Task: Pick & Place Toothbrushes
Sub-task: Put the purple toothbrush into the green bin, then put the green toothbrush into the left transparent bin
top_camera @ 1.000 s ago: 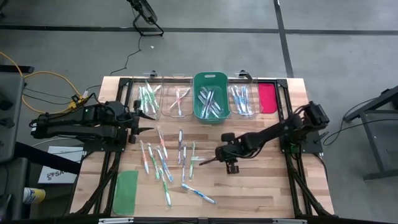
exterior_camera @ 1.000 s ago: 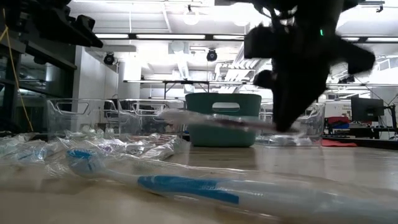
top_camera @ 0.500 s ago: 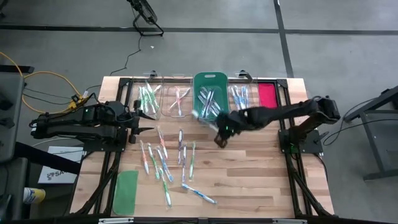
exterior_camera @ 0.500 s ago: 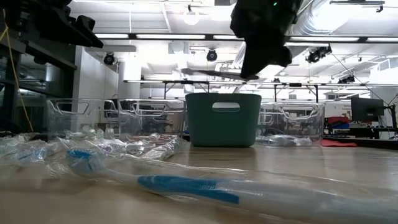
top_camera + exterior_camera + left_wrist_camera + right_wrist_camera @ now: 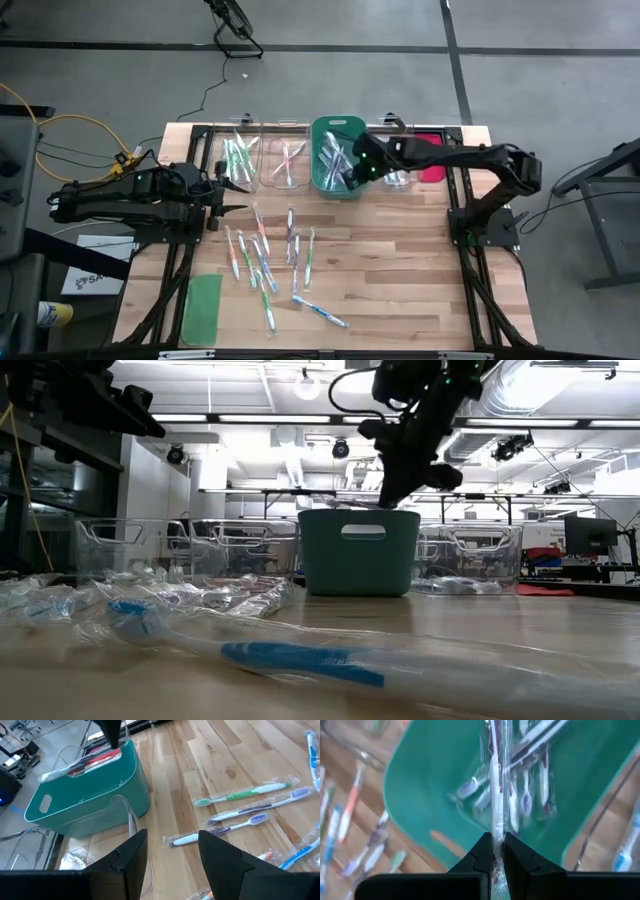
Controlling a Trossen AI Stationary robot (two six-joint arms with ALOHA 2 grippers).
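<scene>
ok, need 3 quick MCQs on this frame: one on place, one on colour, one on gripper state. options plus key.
1. Where is the right gripper?
A. over the green bin
B. over the loose brushes on the table
C. off the table

2. What colour is the flat lid by the table's near left corner?
A. red-pink
B. green
C. blue

3. What state is the right gripper in?
A. open, empty
B. shut, empty
C. shut on a wrapped toothbrush

Key: 1 A, the high view shows it above the bin; 2 B, green in the high view; 3 C, the right wrist view shows the fingers clamping the brush.
</scene>
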